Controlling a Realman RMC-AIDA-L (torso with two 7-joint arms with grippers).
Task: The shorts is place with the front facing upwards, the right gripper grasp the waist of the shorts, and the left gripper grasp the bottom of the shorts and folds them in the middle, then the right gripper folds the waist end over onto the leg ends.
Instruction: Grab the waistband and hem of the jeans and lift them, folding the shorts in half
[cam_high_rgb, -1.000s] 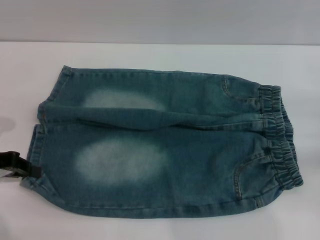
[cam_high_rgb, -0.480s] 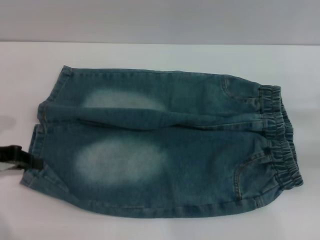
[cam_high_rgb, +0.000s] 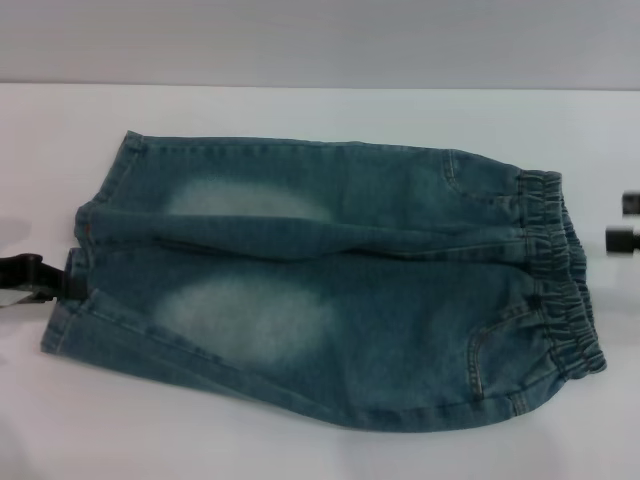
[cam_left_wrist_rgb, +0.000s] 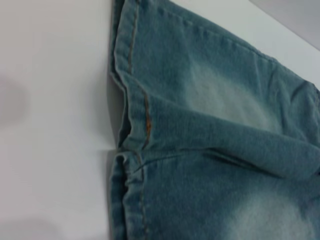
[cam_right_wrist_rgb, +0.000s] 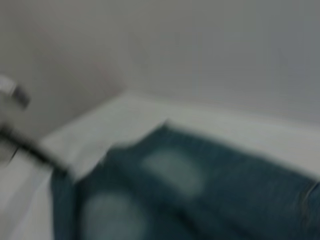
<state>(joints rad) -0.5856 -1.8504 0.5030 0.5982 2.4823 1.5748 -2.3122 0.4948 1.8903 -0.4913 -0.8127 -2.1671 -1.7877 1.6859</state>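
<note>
Plainly, a white table (cam_high_rgb: 300, 110) under a grey wall (cam_high_rgb: 320, 40) bears the shorts (cam_high_rgb: 330, 290); no legible labels. Left gripper (cam_high_rgb: 45, 278) touches the leg hem, right gripper (cam_high_rgb: 625, 225) nears the waist; the left is closed on the cloth, the right is open.

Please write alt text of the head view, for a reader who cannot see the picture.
Blue denim shorts lie flat on a white table, waistband toward the right and leg ends toward the left. The left gripper sits at the leg hems on the left edge, and the right gripper just enters at the right edge, apart from the waistband.
</note>
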